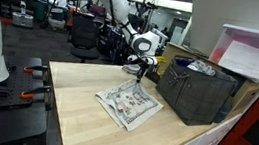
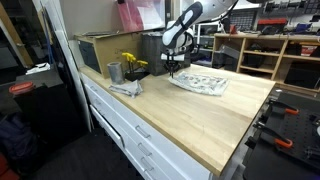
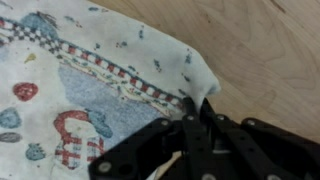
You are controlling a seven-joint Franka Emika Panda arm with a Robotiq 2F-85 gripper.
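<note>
We see the black two-fingered gripper (image 3: 197,118) low over the pale wooden worktop (image 1: 78,116), its fingers starting to open at the corner of a white printed cloth (image 3: 90,90). The cloth has blue patches, a red-and-white chequered band and small snowman-like figures. In both exterior views it lies spread and slightly rumpled near the middle of the worktop (image 1: 127,106) (image 2: 200,83), with that corner at one end, under the gripper (image 1: 141,74) (image 2: 176,70). We judge it light, thin and limp. It will sag and fold under its own weight and drag along the wood rather than slide as one piece. A hemmed corner or edge, such as the one now at the fingers, looks to us the soundest hold, since the flat middle offers nothing to grasp. Just beside the cloth in an exterior view stands a dark open-topped fabric bin (image 1: 199,97) with something pale and crumpled (image 1: 200,67) showing above its rim; we cannot tell what it is. Behind it sits a clear plastic box with a pale lid (image 1: 256,57), its pink-red contents showing through. In an exterior view a small grey metal cup (image 2: 114,72) stands by the wall.
</note>
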